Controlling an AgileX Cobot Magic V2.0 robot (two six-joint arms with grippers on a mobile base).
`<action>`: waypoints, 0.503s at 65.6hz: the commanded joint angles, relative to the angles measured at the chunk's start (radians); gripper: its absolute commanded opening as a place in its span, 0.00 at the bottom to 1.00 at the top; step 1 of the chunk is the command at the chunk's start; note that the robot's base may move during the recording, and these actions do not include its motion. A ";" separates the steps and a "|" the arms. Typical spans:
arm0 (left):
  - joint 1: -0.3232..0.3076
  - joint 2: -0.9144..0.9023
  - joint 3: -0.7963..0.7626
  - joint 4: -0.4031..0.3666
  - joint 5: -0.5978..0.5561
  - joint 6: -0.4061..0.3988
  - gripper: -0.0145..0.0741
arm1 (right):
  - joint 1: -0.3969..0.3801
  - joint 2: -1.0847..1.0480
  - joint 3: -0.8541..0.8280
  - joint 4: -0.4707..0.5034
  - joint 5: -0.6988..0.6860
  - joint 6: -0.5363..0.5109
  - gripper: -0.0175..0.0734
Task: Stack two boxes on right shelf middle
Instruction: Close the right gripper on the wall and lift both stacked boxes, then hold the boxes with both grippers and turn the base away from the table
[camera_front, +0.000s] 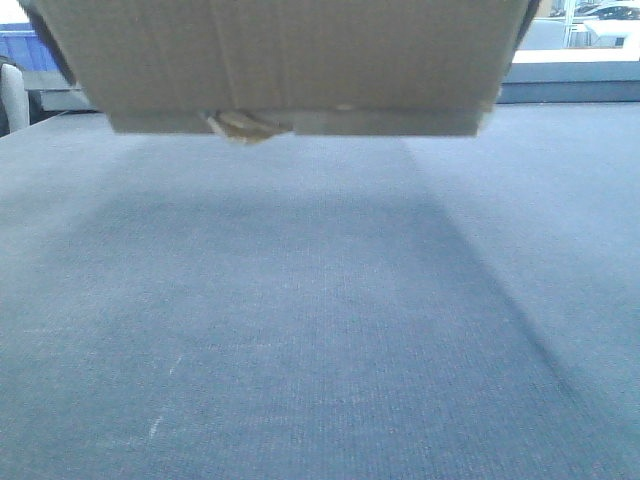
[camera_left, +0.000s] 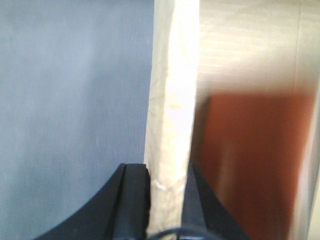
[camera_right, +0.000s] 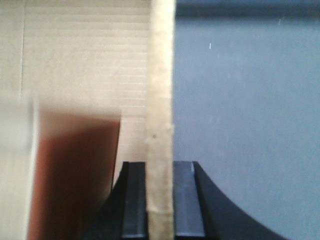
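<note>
Overhead, the box is cropped above.

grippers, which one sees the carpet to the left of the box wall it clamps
The left gripper: its view shows carpet left of the box wall; the right gripper has it on the right.

Office-like room, this: grey-blue carpet spreads beneath the left gripper, bright window far ahead.

Box over the carpet, one wall in the left end effector, another in the right end effector.
</note>
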 joint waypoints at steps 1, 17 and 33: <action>0.006 -0.019 -0.017 0.028 -0.053 -0.004 0.04 | -0.005 -0.005 -0.015 -0.051 -0.076 0.028 0.02; 0.006 -0.032 -0.017 0.088 -0.075 -0.004 0.04 | -0.039 -0.004 -0.015 -0.055 -0.161 0.068 0.02; 0.006 -0.032 -0.017 0.099 -0.097 -0.004 0.04 | -0.039 -0.004 -0.015 -0.055 -0.180 0.068 0.02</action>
